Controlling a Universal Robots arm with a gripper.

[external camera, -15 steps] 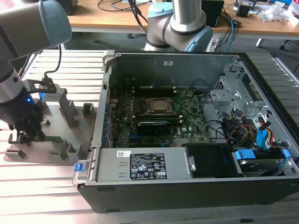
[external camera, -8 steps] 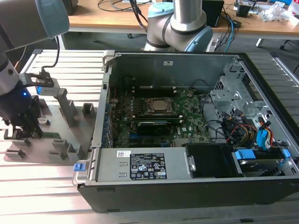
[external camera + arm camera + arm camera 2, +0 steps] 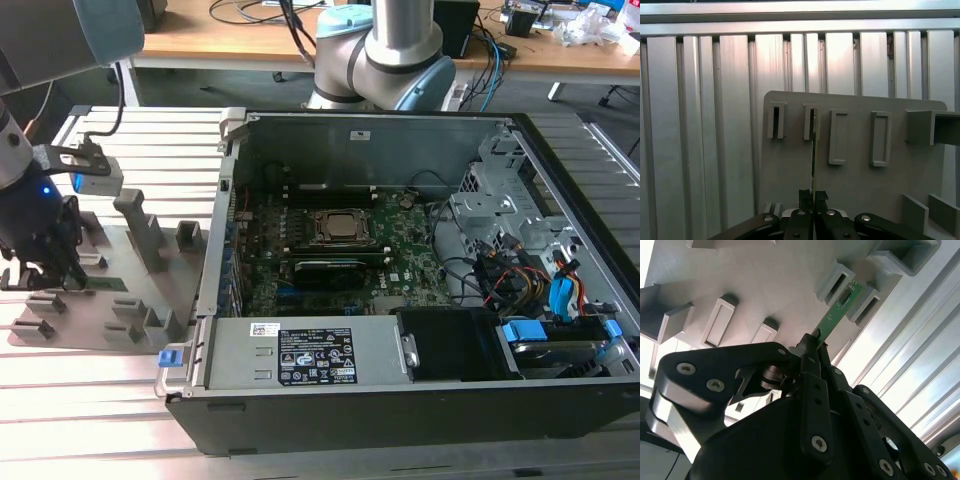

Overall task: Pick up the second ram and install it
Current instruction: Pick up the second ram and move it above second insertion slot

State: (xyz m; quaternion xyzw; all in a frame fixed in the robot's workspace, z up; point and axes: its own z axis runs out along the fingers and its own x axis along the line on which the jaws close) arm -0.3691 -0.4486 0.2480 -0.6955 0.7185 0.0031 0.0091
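The ram stick (image 3: 836, 310) has its near end hidden inside the pinching end effector (image 3: 813, 342); the holder plate (image 3: 765, 280) is cropped.

A work surface of ribbed aluminium slats (image 3: 715, 125) is seen beyond the fingers (image 3: 799, 222) and to either side of them in the first wrist view, and bright light is streaked along the ribs. In the exterior view this slatted surface is spread around the fingers. Well beyond them a light wooden desk (image 3: 240, 35) is set, strewn with dark cables (image 3: 250, 12) and crumpled white material (image 3: 590, 25). A dull grey floor (image 3: 200, 85) is glimpsed beneath the desk.
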